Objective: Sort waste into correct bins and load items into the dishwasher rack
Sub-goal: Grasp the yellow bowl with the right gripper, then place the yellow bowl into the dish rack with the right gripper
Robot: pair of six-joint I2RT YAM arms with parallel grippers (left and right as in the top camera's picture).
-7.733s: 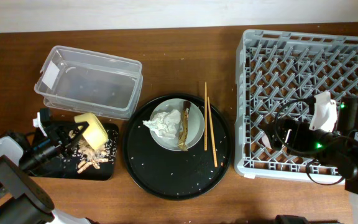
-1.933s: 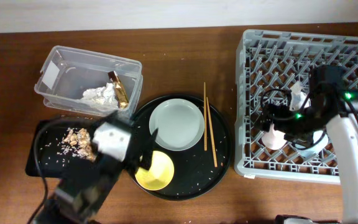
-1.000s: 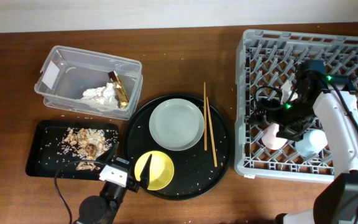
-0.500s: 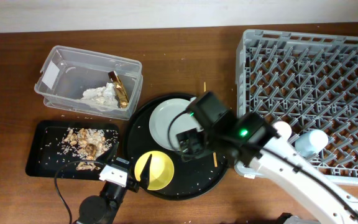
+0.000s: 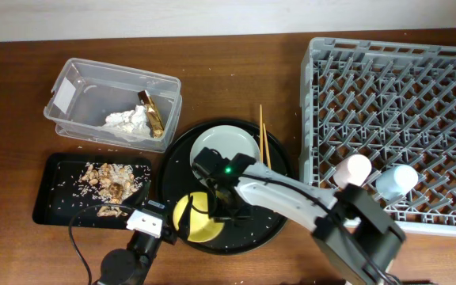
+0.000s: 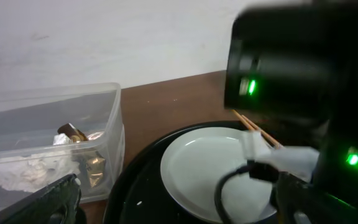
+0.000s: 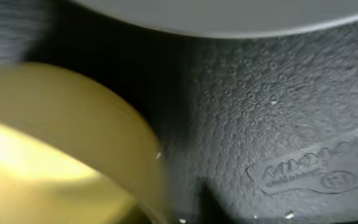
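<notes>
**Yellow bowl is next for the rack**

Small yellow round bowl (image 5: 192, 223) sits, seemingly mouth-up, at the near edge of the large round black tray (image 5: 264, 233), just beside the pale grey-green round plate (image 5: 228, 142). The waste looks sorted. A small pink cup (image 5: 355, 168) and a small blue cup (image 5: 398, 180) stand inverted in the large light-grey lattice dishwasher rack (image 5: 386, 87), so loading the bowl seems the step in hand.

The right gripper (image 5: 218, 212) hangs over the bowl's rim. Its wrist view shows glossy yellow wall beside the black tray and the plate's edge, and I cannot tell how its jaws stand. The left gripper (image 5: 176, 227), at the bowl's other side, is spread wide and empty. The next move calls for a firm pinch on the thin rim, then a lift and carry to the rack.
</notes>
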